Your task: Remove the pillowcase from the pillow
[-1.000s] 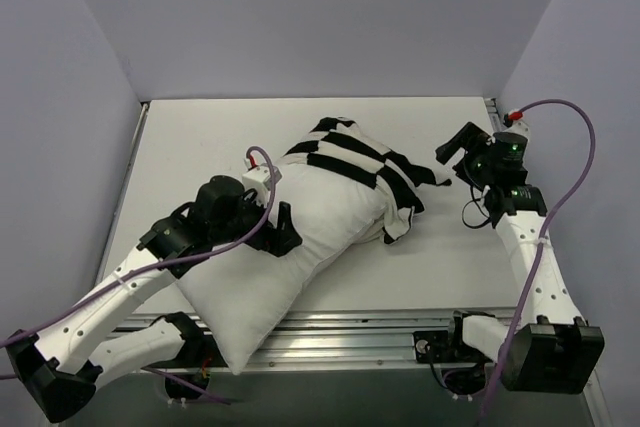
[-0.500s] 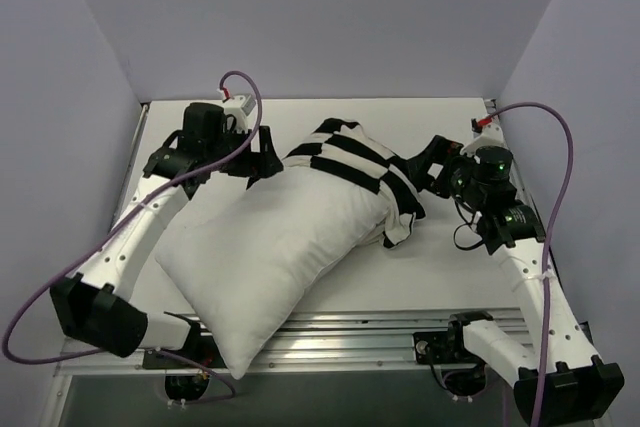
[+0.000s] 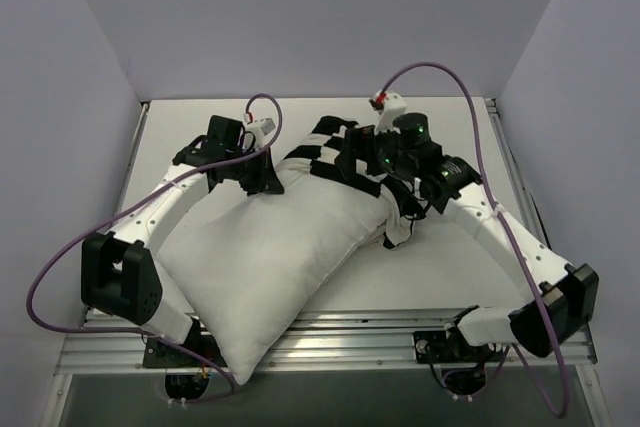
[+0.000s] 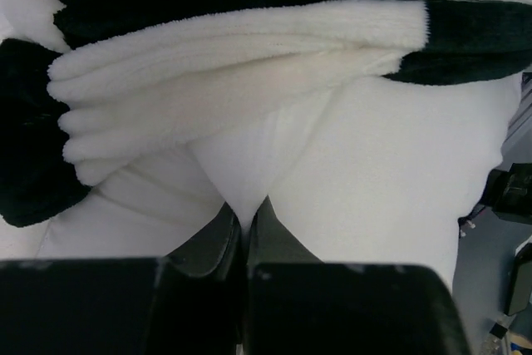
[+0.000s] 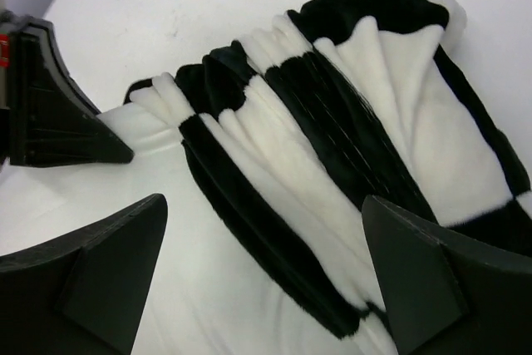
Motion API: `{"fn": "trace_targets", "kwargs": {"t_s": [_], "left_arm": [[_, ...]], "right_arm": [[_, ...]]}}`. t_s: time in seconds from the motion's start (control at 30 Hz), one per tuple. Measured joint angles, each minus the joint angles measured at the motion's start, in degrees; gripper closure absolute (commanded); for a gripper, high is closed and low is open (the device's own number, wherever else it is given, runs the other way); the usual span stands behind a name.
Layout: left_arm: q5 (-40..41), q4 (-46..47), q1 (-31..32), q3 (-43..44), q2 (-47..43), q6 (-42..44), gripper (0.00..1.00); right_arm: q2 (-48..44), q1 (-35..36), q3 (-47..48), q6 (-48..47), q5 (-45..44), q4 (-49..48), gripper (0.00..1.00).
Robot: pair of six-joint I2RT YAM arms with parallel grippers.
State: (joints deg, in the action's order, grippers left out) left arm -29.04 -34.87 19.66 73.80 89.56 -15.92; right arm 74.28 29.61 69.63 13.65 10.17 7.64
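Observation:
The white pillow [image 3: 290, 257] lies slantwise across the table, its near corner hanging past the front edge. The checkered pillowcase [image 3: 335, 152] is bunched up over its far end. My left gripper [image 3: 268, 183] sits at the pillow's left side just below the case's hem, shut on a pinched fold of the white pillow [image 4: 374, 164] fabric. The left wrist view shows the fingertips [image 4: 224, 224] together, with the pillowcase [image 4: 233, 47] rumpled just beyond. My right gripper [image 3: 365, 160] hovers open over the pillowcase [image 5: 332, 122], with its hem and bare pillow [image 5: 208, 297] between the spread fingers [image 5: 108, 263].
The white table [image 3: 460, 247] is closed in by grey walls at the back and both sides. A metal rail [image 3: 370, 332] runs along the front edge. The left gripper's body [image 5: 50, 97] shows close by in the right wrist view.
The left gripper came down onto the pillow beside the case's hem and closed on a fold of pillow fabric. The right arm swung left from the table's right side to over the pillowcase.

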Motion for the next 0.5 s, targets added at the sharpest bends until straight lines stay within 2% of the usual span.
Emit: {"fn": "trace_targets", "kwargs": {"t_s": [0.23, 0.5], "left_arm": [[6.1, -3.4, 5.2, 0.5, -7.8, 2.6, 0.98], [11.6, -6.5, 9.5, 2.2, -10.6, 4.2, 0.98]], "right_arm": [[14.4, 6.3, 17.1, -8.0, -1.4, 2.6, 0.01], [23.1, 8.4, 24.3, -11.4, 0.3, 4.2, 0.02]]}}
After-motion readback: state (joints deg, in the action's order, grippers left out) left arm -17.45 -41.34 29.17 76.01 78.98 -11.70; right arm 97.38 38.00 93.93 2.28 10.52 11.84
